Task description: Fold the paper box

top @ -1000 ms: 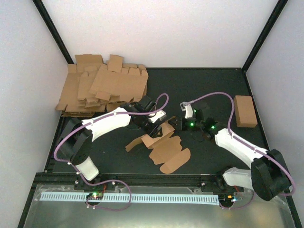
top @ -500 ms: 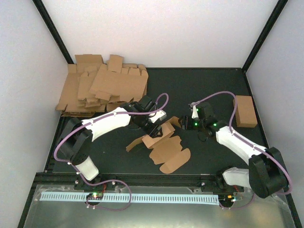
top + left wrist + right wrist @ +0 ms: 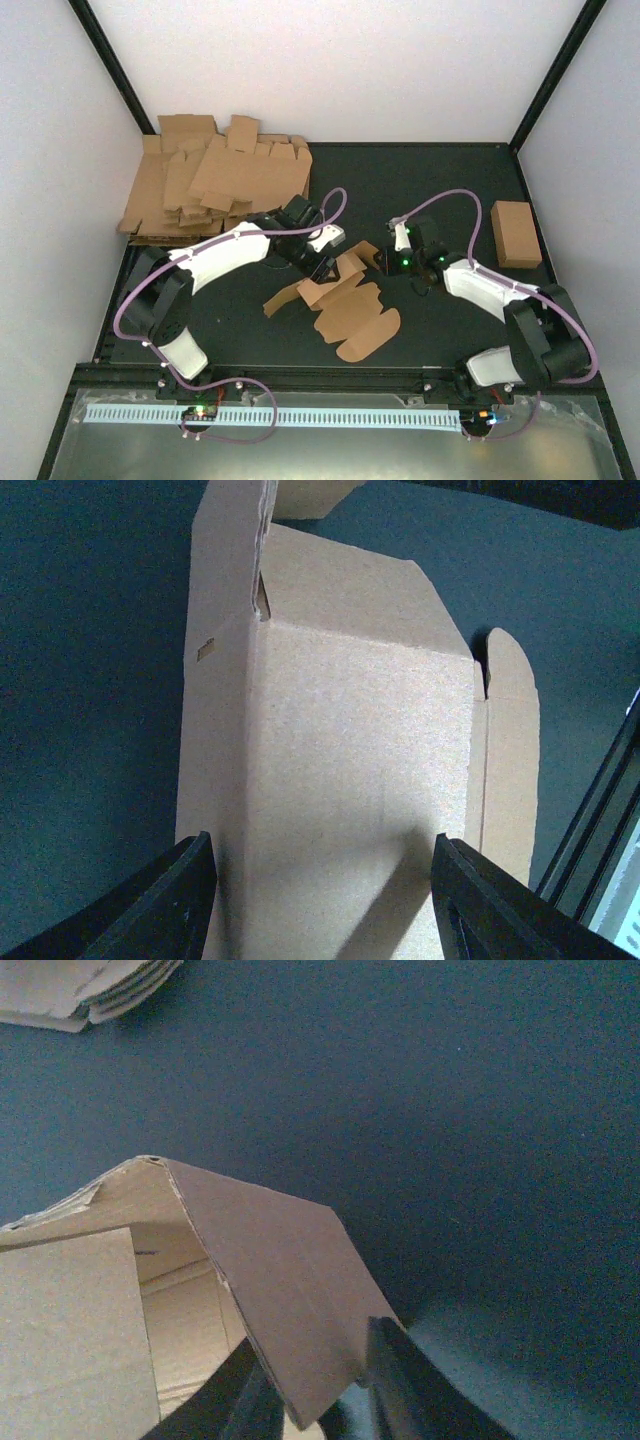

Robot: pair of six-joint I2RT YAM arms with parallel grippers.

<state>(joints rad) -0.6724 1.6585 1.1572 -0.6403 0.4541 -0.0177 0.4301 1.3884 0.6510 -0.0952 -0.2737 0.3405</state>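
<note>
The paper box (image 3: 345, 300), a grainy brown cardboard blank with rounded flaps, lies half-raised at the middle of the dark matte desk (image 3: 440, 190). The left end effector (image 3: 322, 845) straddles its creased rectangular body, clamped on both sides. The right end effector (image 3: 315, 1365) is closing on the edge of a smooth, angled flap. A heap of flat blanks (image 3: 215, 185) fills the far left corner.

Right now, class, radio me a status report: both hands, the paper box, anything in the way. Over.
Left hand clamped across the paper box. Right hand: box flap between its fingers, grip unclear. Blank heap far left, apart from the work.
</note>
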